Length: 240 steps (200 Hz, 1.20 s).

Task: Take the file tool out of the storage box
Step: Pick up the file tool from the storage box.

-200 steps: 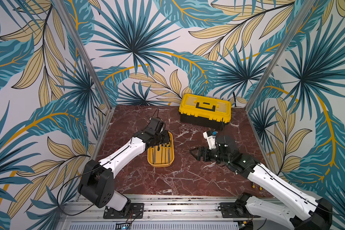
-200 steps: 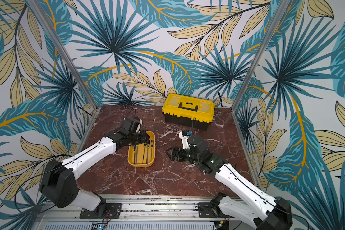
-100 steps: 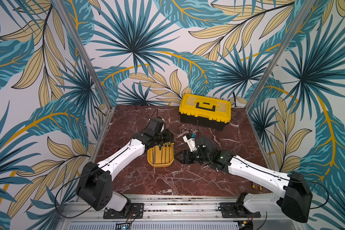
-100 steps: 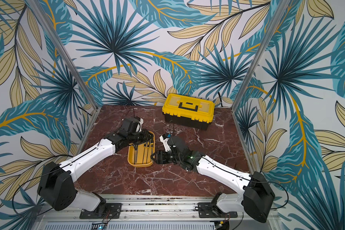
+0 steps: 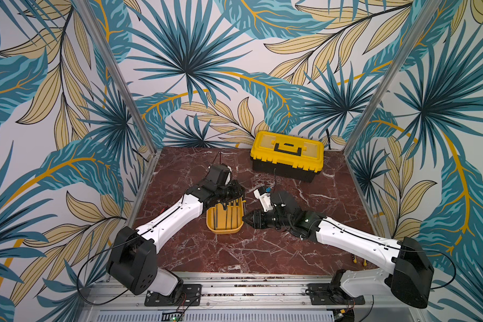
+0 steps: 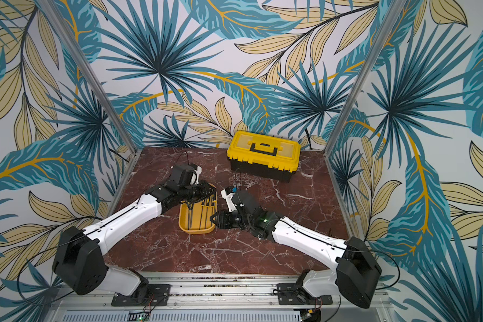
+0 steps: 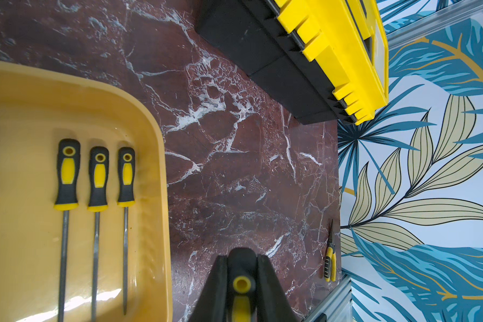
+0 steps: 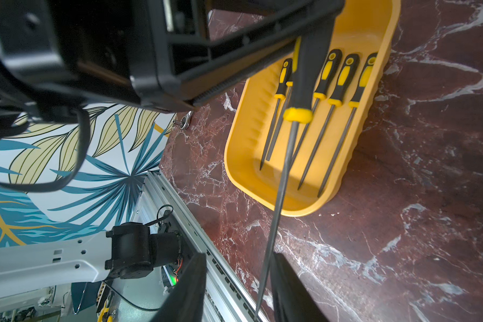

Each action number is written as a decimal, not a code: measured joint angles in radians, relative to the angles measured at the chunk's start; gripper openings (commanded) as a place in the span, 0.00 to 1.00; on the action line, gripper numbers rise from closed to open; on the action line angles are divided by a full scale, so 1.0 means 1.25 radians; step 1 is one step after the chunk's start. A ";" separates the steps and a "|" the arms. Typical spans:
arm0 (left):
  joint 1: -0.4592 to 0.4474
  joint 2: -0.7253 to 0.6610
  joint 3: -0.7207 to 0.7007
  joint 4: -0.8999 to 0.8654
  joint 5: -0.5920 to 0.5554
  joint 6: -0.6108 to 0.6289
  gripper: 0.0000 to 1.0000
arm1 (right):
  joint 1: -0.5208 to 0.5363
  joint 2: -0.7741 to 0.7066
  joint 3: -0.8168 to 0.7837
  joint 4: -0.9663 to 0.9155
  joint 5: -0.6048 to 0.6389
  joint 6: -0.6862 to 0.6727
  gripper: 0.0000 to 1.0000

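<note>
One file tool (image 8: 297, 115) is lifted above the storage box (image 5: 224, 230). Your left end effector (image 7: 241, 264) is clamped on its black-yellow handle. The shaft slants down to the lower middle of the right wrist view. There your right end effector (image 8: 239, 259) has its fingers partly apart on either side of the tip, not gripping it. The box sits mid-frame in both top views on the surface (image 5: 234, 256), with more files lined up inside. The toolbox (image 5: 287, 156) is up-right of it, well apart.
</note>
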State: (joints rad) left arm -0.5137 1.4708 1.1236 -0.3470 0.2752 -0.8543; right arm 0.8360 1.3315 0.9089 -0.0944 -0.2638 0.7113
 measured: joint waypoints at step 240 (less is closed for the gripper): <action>0.001 -0.001 0.000 0.012 0.016 -0.005 0.14 | 0.000 0.019 -0.016 0.014 0.013 0.011 0.23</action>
State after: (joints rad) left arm -0.5121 1.4696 1.1236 -0.3321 0.2951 -0.8608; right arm 0.8360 1.3548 0.8886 -0.0769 -0.2478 0.7254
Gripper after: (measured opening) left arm 0.191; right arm 0.232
